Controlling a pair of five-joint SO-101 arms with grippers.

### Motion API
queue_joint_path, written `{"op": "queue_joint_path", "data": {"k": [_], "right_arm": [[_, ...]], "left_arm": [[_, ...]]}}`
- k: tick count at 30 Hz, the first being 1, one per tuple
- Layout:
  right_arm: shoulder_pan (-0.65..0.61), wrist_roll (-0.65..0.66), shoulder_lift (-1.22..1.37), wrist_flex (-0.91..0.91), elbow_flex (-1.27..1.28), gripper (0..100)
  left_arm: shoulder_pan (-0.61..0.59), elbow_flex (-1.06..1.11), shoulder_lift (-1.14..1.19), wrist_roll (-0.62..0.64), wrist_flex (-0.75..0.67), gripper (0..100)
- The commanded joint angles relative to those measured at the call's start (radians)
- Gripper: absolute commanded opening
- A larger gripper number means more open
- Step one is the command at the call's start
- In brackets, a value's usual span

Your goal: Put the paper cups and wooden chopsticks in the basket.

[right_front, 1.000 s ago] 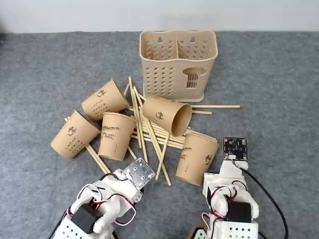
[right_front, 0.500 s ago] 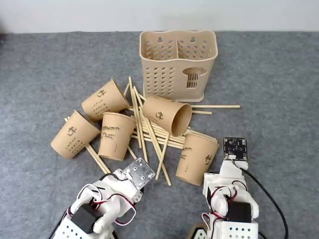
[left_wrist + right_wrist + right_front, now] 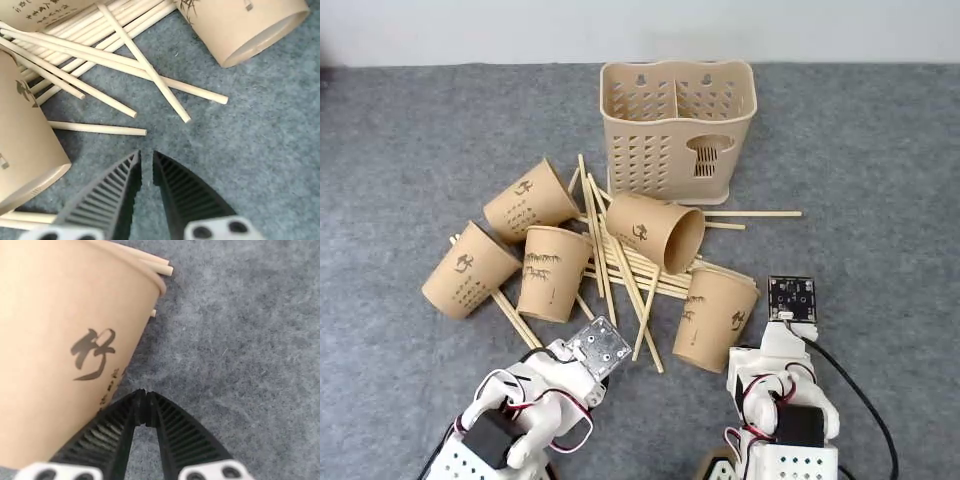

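Five brown paper cups lie tipped over or stand upside down on the grey mat, among them one on its side (image 3: 657, 230) in front of the beige basket (image 3: 678, 130) and one (image 3: 715, 318) near the right arm. Several wooden chopsticks (image 3: 620, 265) are scattered between and under them. My left gripper (image 3: 146, 157) hangs slightly open and empty over bare mat, just short of the chopstick ends (image 3: 125, 60), with a cup (image 3: 25, 150) to one side. My right gripper (image 3: 145, 399) is shut and empty, its tips beside a cup's wall (image 3: 65, 340).
The basket stands upright at the back with two slotted compartments. Two chopsticks (image 3: 755, 213) stick out to the right at its foot. Bare mat (image 3: 880, 250) stretches to the right of the pile and along the near edge between the arms.
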Motion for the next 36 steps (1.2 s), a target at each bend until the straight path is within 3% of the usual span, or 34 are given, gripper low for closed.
{"op": "queue_joint_path", "data": {"k": [1,26,30,36], "right_arm": [[-0.005,-0.005,-0.002,0.004,0.018,0.9],[-0.005,-0.005,-0.002,0.004,0.018,0.9],[-0.005,-0.005,-0.002,0.004,0.018,0.9],[-0.005,-0.005,-0.002,0.004,0.018,0.9]], "left_arm": [[0.005,-0.019,-0.014,-0.017,0.005,5],[-0.003,-0.019,-0.014,-0.017,0.005,5],[-0.11,-0.019,-0.014,-0.017,0.005,5],[-0.417,-0.019,-0.014,-0.017,0.005,5]]}}
